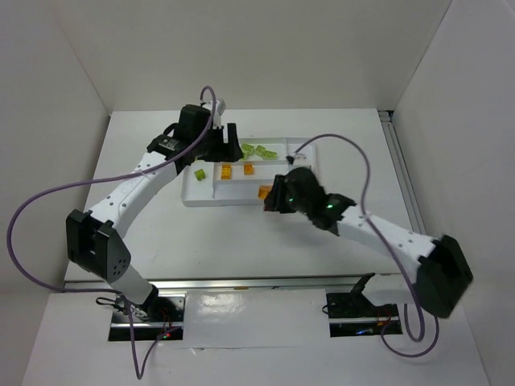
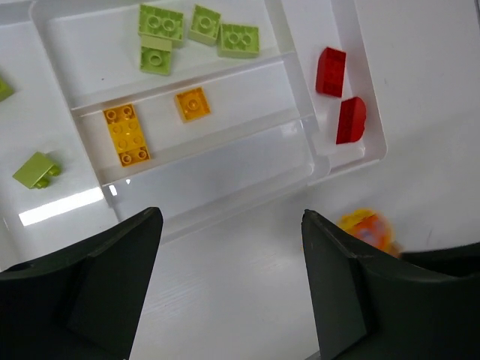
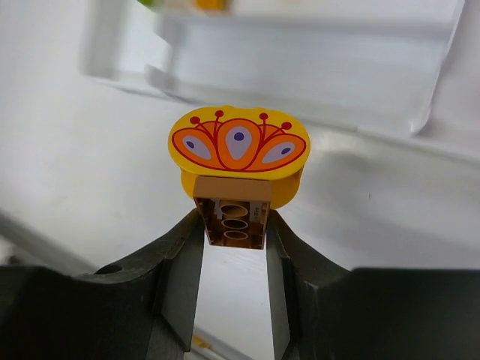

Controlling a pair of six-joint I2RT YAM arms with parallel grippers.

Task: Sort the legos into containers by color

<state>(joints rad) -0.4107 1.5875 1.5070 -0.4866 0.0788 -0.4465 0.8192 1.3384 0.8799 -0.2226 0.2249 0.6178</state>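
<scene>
The white tray (image 1: 195, 199) lies mid-table. In the left wrist view (image 2: 217, 169) one section holds several lime green legos (image 2: 196, 34), the section below it two yellow-orange legos (image 2: 126, 135), the right end two red legos (image 2: 341, 94), and a left section two green legos (image 2: 35, 170). My right gripper (image 3: 234, 225) is shut on a brownish lego topped by a yellow-orange flower-printed piece (image 3: 238, 150), held just off the tray's near edge (image 1: 265, 191). My left gripper (image 2: 229, 217) is open and empty above the tray (image 1: 229, 145).
White walls enclose the table on three sides. A purple cable (image 1: 354, 153) loops over the tray's right end. The held lego shows blurred beside my left gripper's right finger (image 2: 364, 229).
</scene>
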